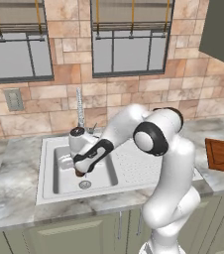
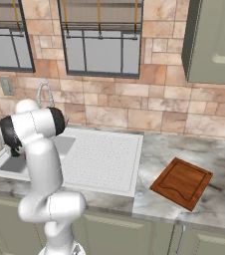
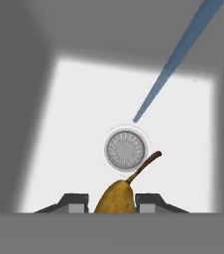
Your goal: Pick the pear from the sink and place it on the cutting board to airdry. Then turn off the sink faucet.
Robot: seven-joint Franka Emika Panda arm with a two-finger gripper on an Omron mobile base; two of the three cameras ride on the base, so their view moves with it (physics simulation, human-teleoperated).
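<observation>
Golden pear point(image 3: 116, 197) between claw point(image 3: 112, 202) fingertips, above sink point(image 3: 84, 129) drain point(image 3: 126, 149).

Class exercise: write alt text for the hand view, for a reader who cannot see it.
A golden-brown pear sits between the end effector fingertips, stem pointing up-right, above the pale floor of the sink. Beyond it lies the round metal drain, with a blue water stream slanting toward it.

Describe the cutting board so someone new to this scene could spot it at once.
Start at the grey sink set in the marble counter under the windows, then follow the counter to the right past the ribbed drainboard. The cutting board lies flat there, turned at an angle to the counter edge. It is the one reddish-brown wooden rectangle with a darker raised border among pale stone and grey.
</observation>
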